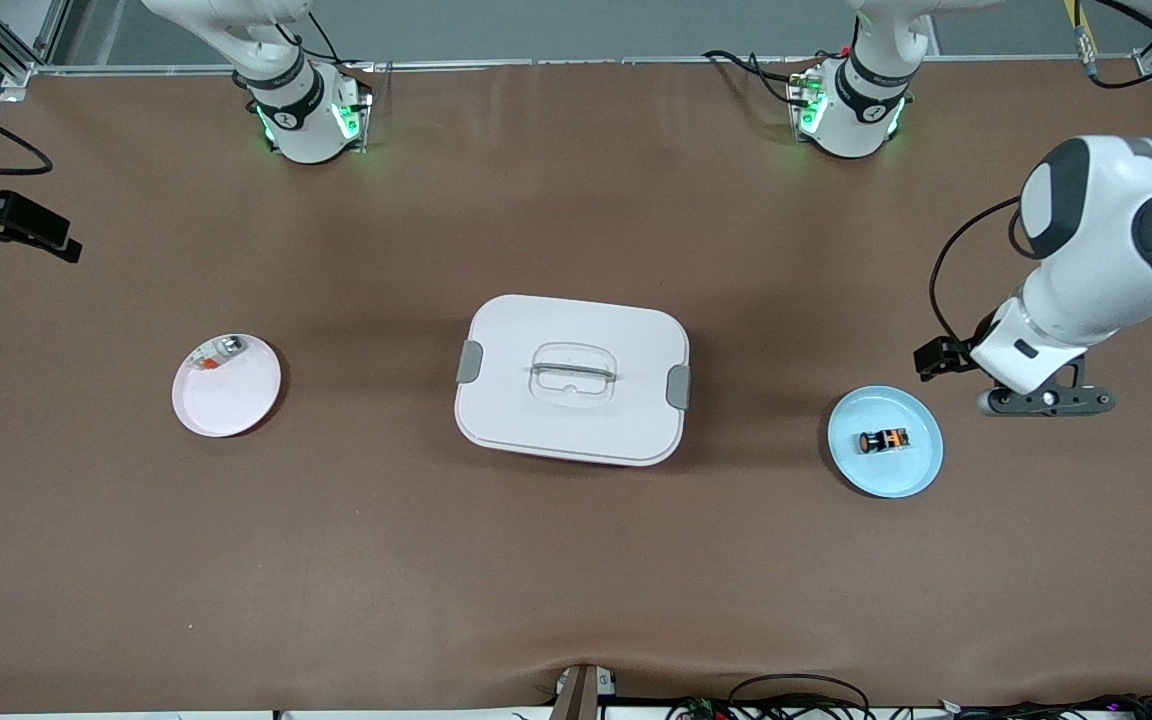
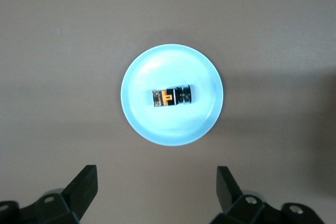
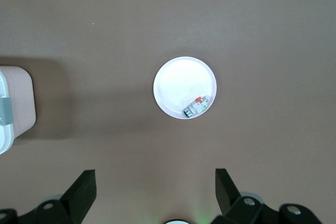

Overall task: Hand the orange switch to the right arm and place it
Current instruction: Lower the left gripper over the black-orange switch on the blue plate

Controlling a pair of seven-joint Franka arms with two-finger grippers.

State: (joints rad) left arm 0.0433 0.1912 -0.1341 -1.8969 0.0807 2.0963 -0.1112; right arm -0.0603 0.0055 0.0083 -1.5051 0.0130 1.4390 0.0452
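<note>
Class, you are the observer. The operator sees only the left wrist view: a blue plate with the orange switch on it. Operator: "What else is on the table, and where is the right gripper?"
Observer: A closed white lidded box sits mid-table, between your blue plate and a white plate toward the right arm's end.
Operator: Anything on that white plate?
Observer: Yes, a small silver-and-red clear-cased part lies at its rim.
Operator: And the right gripper?
Observer: The right gripper is open, up over bare table beside the white plate.
Operator: How does my gripper sit from outside?
Observer: The left gripper hangs beside the blue plate, not over the orange switch.
</note>
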